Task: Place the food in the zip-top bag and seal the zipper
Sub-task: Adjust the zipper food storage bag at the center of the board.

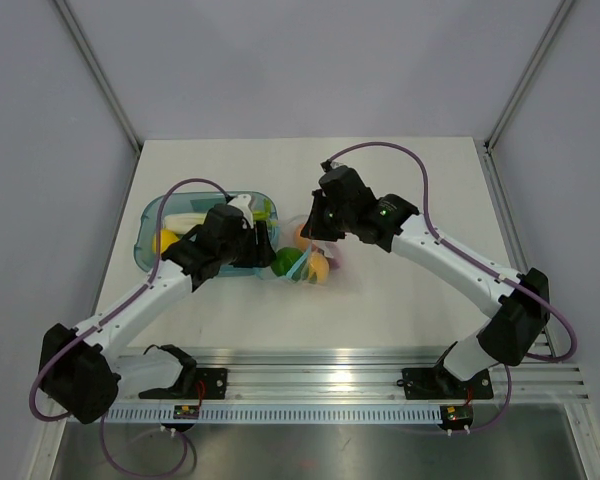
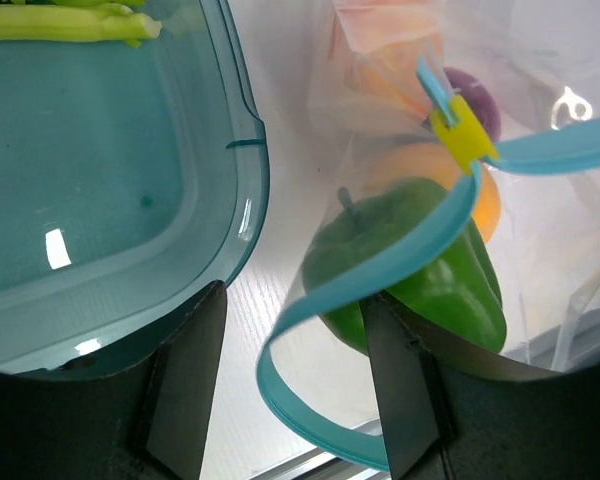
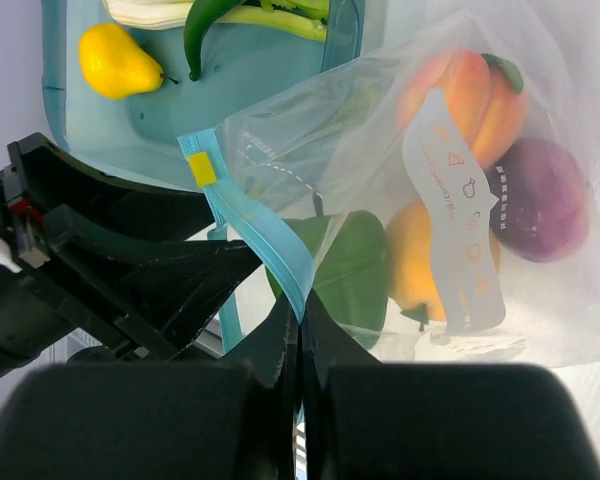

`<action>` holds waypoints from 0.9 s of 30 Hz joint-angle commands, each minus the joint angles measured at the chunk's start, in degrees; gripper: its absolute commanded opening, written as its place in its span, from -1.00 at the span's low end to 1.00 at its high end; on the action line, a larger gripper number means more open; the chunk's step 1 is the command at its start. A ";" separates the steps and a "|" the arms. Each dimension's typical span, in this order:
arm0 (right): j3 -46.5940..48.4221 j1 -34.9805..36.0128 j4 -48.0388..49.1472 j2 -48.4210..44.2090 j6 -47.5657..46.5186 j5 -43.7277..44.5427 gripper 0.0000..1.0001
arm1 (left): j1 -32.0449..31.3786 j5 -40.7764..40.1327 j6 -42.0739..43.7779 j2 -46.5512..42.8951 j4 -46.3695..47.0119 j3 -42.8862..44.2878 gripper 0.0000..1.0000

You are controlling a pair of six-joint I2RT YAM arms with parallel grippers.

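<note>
1. The right claw (image 3: 299, 318) is clamped shut on the zipper (image 3: 255, 235). It pinches the blue strip partway along, probably to hold the mouth of the bag (image 3: 380, 130) up and steady.
2. The left claw (image 2: 292, 310) is spread wide and grips nothing. It hangs low over the gap between the tray (image 2: 245, 170) and the bag, and a loose loop of zipper curls between its fingers.
3. The bag lies on the bench (image 2: 280, 90) just right of the tray. A green pepper (image 2: 430, 290), a peach, an orange piece and a purple one are inside it.
4. At the yellow slider (image 2: 463, 138) the strip's two halves part, so the mouth looks unsealed.
5. A pear (image 3: 115, 62) and green stalks (image 3: 270, 15) lie in the tray, so by my reckoning the loading is only part done.
6. Tray rim and bag edge sit close together, which leaves the left claw a tight lane. Freer bench lies beyond the bag and to its right.
</note>
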 commanded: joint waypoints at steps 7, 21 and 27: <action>-0.29 -0.10 0.54 -3.56 -0.39 2.72 -1.00 | 0.28 3.05 -0.90 3.26 6.11 -1.57 -0.13; 3.13 -0.01 -10.96 1.53 -6.36 16.23 -0.32 | 0.37 8.23 -4.23 4.49 -1.53 8.18 -1.00; 5.15 0.43 -15.01 1.01 -6.72 20.64 -0.46 | 0.37 11.31 -4.94 6.51 -2.15 11.26 -1.00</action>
